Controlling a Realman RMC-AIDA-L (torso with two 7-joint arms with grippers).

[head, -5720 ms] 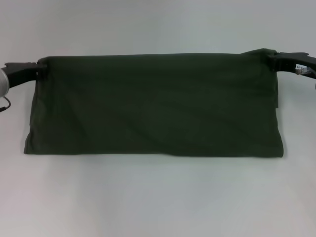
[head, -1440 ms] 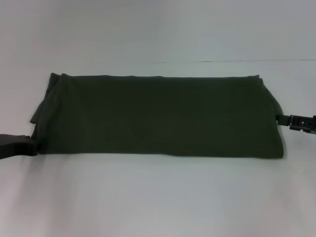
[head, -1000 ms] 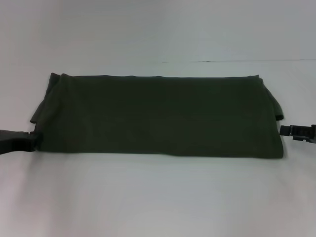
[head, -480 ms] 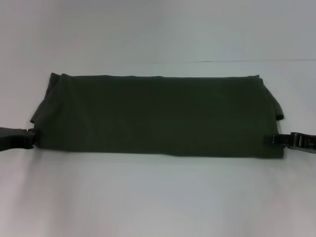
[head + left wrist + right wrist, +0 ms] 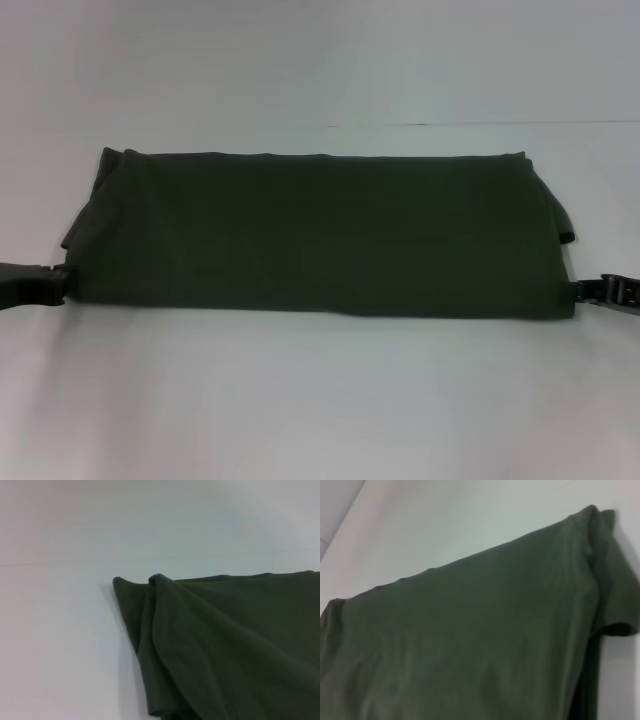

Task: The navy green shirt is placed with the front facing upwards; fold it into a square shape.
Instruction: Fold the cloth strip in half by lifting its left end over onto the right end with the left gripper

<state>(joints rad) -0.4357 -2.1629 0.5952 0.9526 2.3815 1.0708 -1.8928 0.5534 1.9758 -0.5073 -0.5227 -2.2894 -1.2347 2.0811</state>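
The navy green shirt [image 5: 320, 235] lies flat on the white table as a long dark olive band folded across its width, with no lettering showing. A sleeve pokes out at each end. My left gripper [image 5: 62, 284] sits low at the shirt's near left corner, touching the hem. At the near right corner my right gripper [image 5: 582, 290] meets the cloth's edge. The left wrist view shows the shirt's [image 5: 235, 645] bunched left end. In the right wrist view the shirt [image 5: 470, 645] fills most of the picture, its right sleeve sticking out.
The white table [image 5: 320, 400] stretches bare in front of and behind the shirt. A faint seam line [image 5: 480, 124] runs across the far right of the tabletop.
Earlier both grippers held the shirt's far edge up; it now lies folded flat and they sit at the near corners. In the last half second the right gripper drew back rightwards off the cloth.
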